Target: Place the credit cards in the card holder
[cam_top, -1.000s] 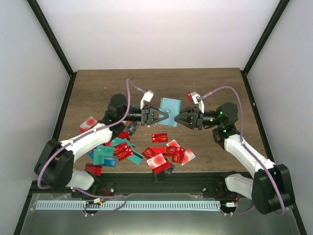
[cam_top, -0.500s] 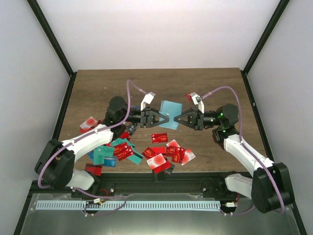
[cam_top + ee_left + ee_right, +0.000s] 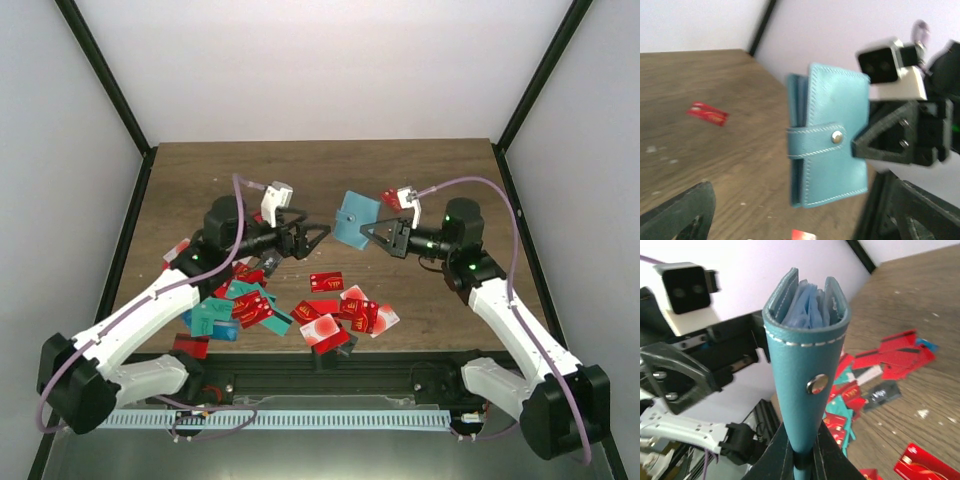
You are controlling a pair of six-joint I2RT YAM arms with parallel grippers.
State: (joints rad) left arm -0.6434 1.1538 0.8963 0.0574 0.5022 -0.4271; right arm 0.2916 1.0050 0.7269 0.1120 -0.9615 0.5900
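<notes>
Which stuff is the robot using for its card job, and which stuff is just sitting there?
For the job:
card holder, pinched in the right gripper
credit cards, scattered loose
left gripper, open and empty

Just there:
wooden table
purple cables

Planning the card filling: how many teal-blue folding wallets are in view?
1. The soft teal-blue folding wallet is clamped aloft in the right claw; the scattered red and teal cards could hide another.
</notes>
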